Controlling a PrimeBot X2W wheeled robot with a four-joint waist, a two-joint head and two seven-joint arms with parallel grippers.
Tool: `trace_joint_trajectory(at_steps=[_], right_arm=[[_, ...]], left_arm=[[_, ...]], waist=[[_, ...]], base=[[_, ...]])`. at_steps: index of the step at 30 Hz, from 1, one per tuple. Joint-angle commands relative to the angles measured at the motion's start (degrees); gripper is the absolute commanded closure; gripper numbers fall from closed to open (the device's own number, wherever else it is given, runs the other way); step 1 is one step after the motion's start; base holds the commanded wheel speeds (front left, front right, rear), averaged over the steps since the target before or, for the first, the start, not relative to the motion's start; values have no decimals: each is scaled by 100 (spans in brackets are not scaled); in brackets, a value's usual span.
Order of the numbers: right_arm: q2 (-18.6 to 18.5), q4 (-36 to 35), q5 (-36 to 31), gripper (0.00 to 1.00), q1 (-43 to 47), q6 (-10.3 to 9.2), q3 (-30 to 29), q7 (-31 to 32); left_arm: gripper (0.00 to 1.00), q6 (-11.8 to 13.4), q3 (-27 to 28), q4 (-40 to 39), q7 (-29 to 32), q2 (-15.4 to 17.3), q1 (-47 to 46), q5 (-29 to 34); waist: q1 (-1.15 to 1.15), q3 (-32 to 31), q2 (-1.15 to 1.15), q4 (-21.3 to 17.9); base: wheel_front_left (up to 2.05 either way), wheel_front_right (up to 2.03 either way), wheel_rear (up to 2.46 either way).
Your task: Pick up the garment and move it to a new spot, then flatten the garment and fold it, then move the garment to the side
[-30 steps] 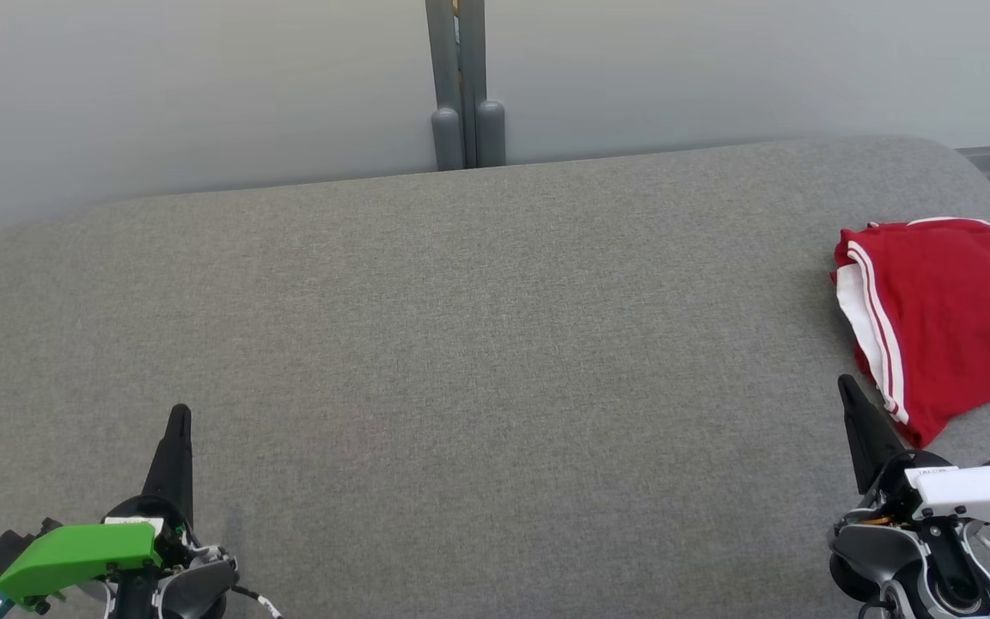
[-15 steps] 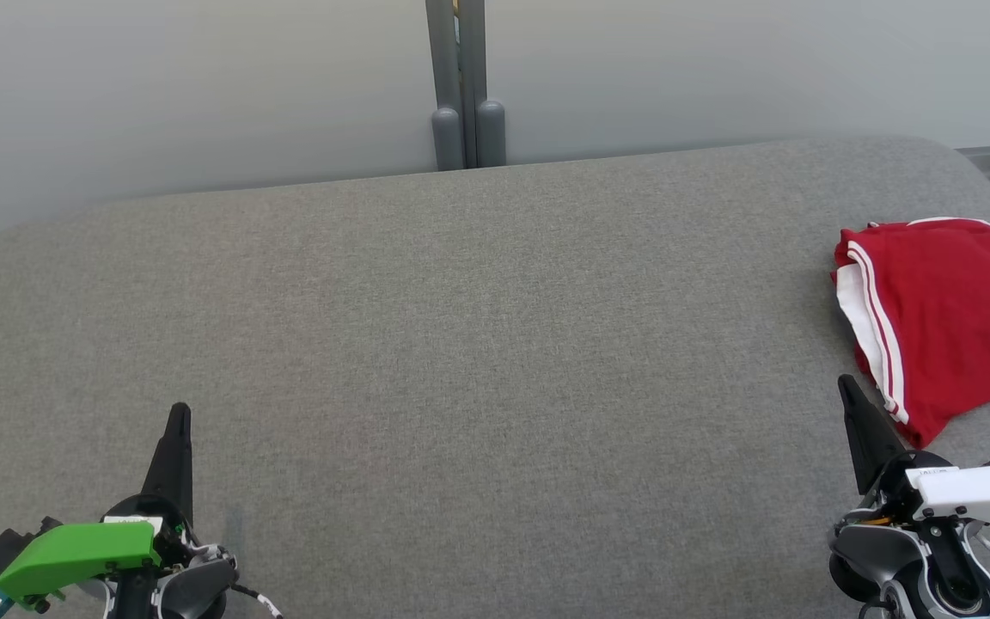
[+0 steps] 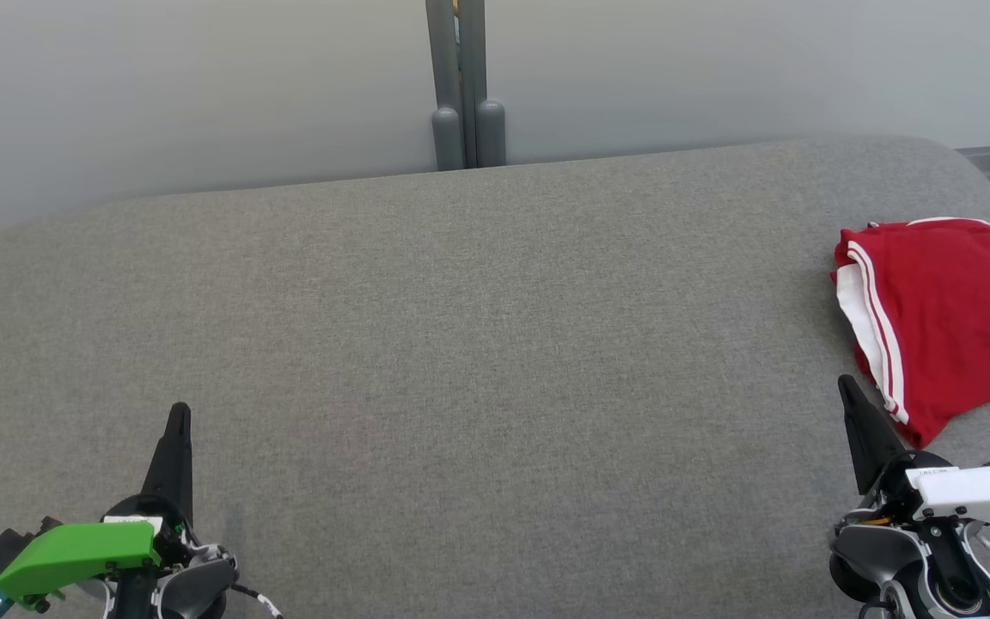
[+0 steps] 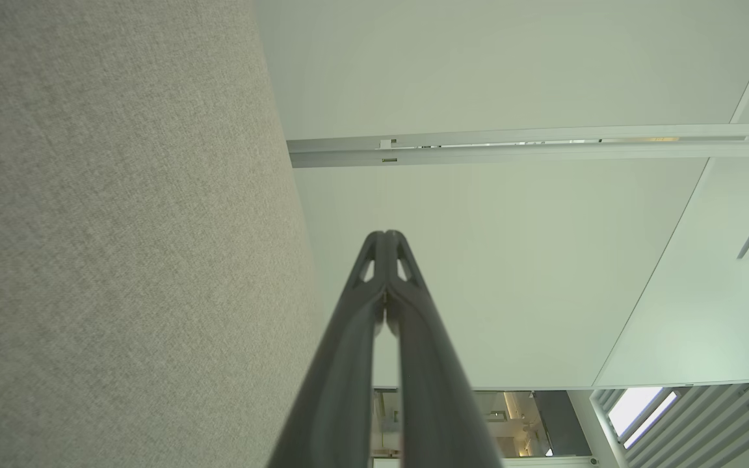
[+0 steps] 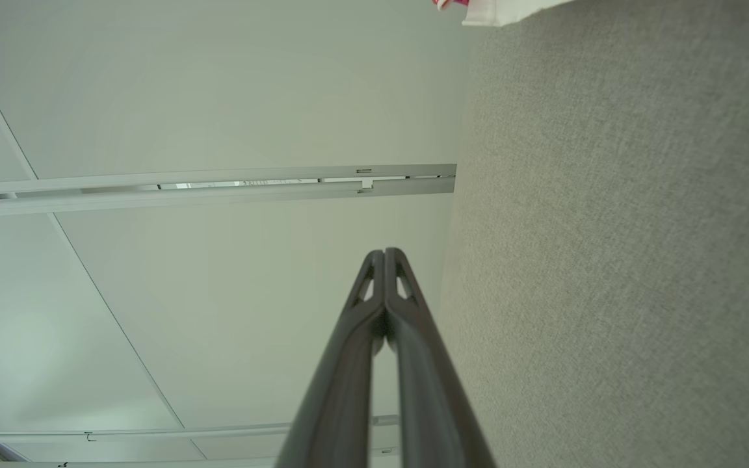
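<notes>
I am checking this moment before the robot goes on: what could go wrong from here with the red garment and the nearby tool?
1. The red garment lies at the right end of the grey surface, partly cut off in the head view; a push could slide it off.
2. The right tool is shut and close to the garment's near corner; moving in shut, it may rumple the cloth, not grip it.

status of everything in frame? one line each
garment: lying on the grey surface at its right edge, layers doubled over, not gripped
left end effector: shut, empty
right end effector: shut, empty, clear of the garment
</notes>
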Motion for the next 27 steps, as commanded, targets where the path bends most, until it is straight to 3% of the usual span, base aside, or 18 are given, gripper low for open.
trace_joint_trajectory(at_steps=[1, 27], right_arm=[[-25, -26, 38, 100, 66, 2, -15, 9], [-25, -26, 39, 100, 66, 2, -14, 8]], left_arm=[[100, -37, 23, -14, 4, 38, -61, -13], [100, -37, 23, -14, 4, 38, -61, -13]], waist=[[0, 0, 0, 0], [0, 0, 0, 0]], base=[[0, 0, 0], [0, 0, 0]])
